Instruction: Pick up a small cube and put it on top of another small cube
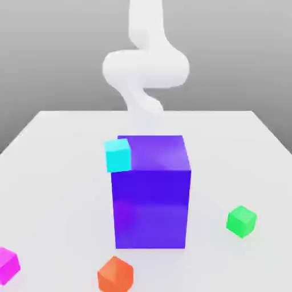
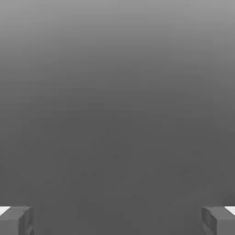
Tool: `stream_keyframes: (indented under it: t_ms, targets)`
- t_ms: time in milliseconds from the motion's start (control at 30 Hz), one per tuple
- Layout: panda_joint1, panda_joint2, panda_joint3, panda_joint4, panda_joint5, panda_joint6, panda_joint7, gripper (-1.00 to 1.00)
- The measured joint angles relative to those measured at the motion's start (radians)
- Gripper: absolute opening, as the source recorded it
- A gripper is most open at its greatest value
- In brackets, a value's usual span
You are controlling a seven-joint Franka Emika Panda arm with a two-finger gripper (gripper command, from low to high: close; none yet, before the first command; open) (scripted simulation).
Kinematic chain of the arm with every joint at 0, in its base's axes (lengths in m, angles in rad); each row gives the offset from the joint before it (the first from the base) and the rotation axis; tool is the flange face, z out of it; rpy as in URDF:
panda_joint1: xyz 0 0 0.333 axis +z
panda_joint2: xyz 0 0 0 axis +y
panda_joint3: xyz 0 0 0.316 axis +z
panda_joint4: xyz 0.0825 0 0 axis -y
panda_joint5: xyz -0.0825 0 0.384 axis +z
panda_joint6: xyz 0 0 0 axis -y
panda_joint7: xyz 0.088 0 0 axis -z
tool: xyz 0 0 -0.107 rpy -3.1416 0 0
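While gripper [image 2: 117,221] gapes, magenta cube [image 1: 8,266] lies apart.

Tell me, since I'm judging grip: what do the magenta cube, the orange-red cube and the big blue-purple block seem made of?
All are simulator renders, so material is a guess. The magenta cube and orange-red cube look like smooth hard plastic: flat even colour, crisp edges. The big blue-purple block looks glossier, with soft pale sheen on its top and front. No grain or texture shows on any.

A smooth, matt white worktop [image 1: 57,171] carries a big blue-purple block [image 1: 151,191] with a glossy, faintly reflective face. The magenta cube [image 1: 8,266], orange-red cube [image 1: 115,275], green cube [image 1: 241,221] and cyan cube [image 1: 118,155] look smooth and plain, like plastic.
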Motion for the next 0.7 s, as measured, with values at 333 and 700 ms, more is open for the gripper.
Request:
stream_keyframes:
  t_ms: [333, 700]
  targets:
    - [0.006, 0.366, -0.176, 0.019, 0.108, 0.088, -0.123, 0.00]
    - [-0.082, 0.767, -0.288, 0.041, 0.256, 0.181, -0.278, 0.00]
